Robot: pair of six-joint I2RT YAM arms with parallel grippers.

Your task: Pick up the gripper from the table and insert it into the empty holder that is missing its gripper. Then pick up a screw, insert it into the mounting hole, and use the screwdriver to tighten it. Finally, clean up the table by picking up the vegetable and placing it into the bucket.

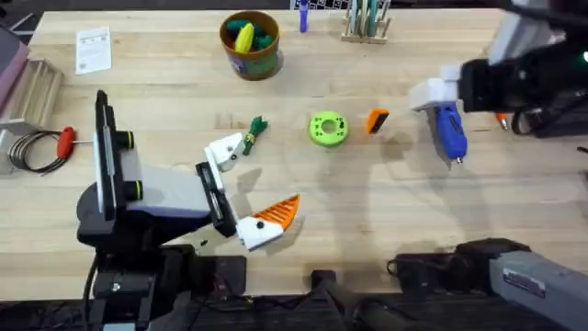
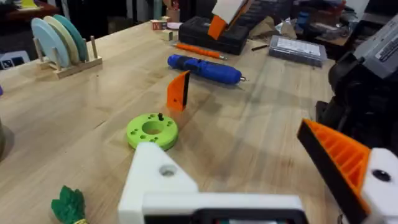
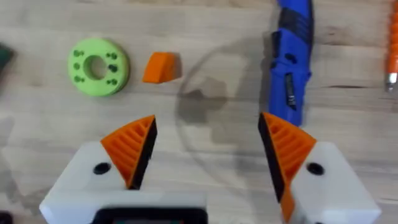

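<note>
Nothing is done yet: the orange tip (image 1: pixel 378 120) lies on the bench (image 1: pixel 165 110) beside the green disc (image 1: pixel 328 129) (screws unclear). Left gripper (image 1: pixel 243 188) lacks one tip; right gripper (image 3: pixel 205 149) jaws apart, empty.

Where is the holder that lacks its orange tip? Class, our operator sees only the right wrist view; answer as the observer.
Observer: The bare white holder is one finger of the left tool, which is open; its other finger carries an orange pad.
Operator: Where is the vegetable?
Observer: The vegetable lies right beside that holder, left of the lime disc.
Operator: And the bucket?
Observer: The bucket stands near the table's far edge, a yellow toy inside.
</note>
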